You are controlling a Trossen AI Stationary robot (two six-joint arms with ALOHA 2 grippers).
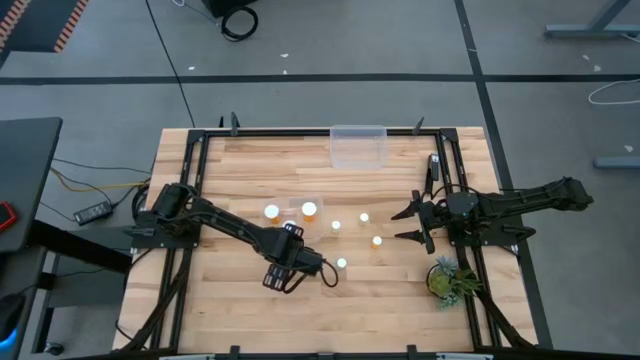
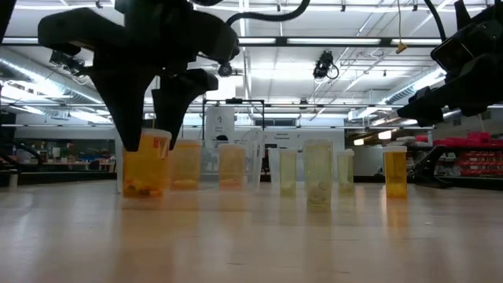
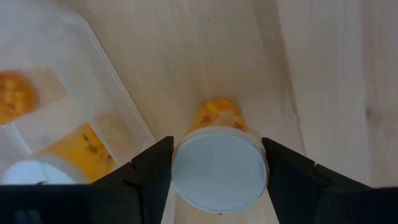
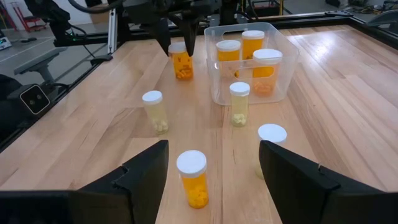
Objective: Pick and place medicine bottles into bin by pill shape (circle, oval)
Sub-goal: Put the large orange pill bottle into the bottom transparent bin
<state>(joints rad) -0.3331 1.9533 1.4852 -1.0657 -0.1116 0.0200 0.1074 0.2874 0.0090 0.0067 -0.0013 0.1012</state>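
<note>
Left gripper (image 2: 149, 144) – low over the tabletop (image 1: 230, 300), fingers pointing down, straddling one medicine bottle (image 3: 219, 168).
- Bottle sits squarely between the fingers (image 3: 152, 168), upright, white cap facing the wrist, amber body below it.
- In the left wrist view both fingers meet the cap's sides, with no gap visible. Logged as part open.
- In the low view the bottle's base is on the wood, not raised.

Clear bin (image 4: 219, 81) – just beside the left gripper, close to the straddled bottle but apart from it. It holds three bottles (image 4: 253, 40), all orange and upright.

Right gripper (image 1: 412, 225) – well apart from the left one, above the tabletop, fingers spread wide with nothing between them.
- Orange bottle (image 4: 193, 180) stands directly ahead of it, the nearest one, between the lines of its two fingers.
- White-capped bottle (image 4: 272, 134) is just ahead too, partly hidden by one finger.
- Pale bottle (image 4: 155, 112) and second pale bottle (image 4: 239, 104) stand farther out, between this gripper and the bin; the second is right at the bin's wall.
</note>
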